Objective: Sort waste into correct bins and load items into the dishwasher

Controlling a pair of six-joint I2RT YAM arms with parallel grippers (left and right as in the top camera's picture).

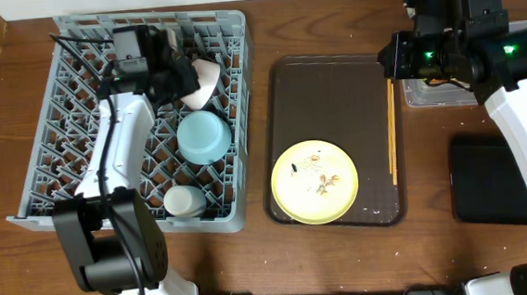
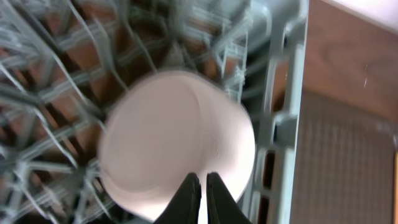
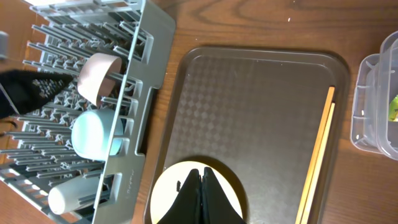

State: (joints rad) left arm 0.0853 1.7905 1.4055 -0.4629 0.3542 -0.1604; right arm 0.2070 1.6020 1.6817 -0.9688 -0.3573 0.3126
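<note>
We see a grey dish rack [image 1: 244, 167], the brown wood-grain bench [image 1: 328, 13] showing through its grid. In it sit a white bowl [image 1: 201, 82], a light blue bowl [image 1: 203, 136] and a white cup [image 1: 185, 202]. The dark brown tray [image 1: 325, 97] carries a fine diamond pattern. On it are a yellow plate [image 1: 314, 182] flecked with brownish crumbs [image 1: 325, 185], and pale wooden chopsticks [image 1: 392, 129]. The bin [image 1: 489, 178] is flat black, the tub [image 1: 436, 93] clear.

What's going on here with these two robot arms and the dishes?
The left gripper is closed at the rim of the white bowl inside the dish rack, where a blue bowl and a cup also sit. The right gripper hangs closed and empty at the edge of the brown tray. A yellow plate and chopsticks lie on that tray, not yet loaded.
</note>
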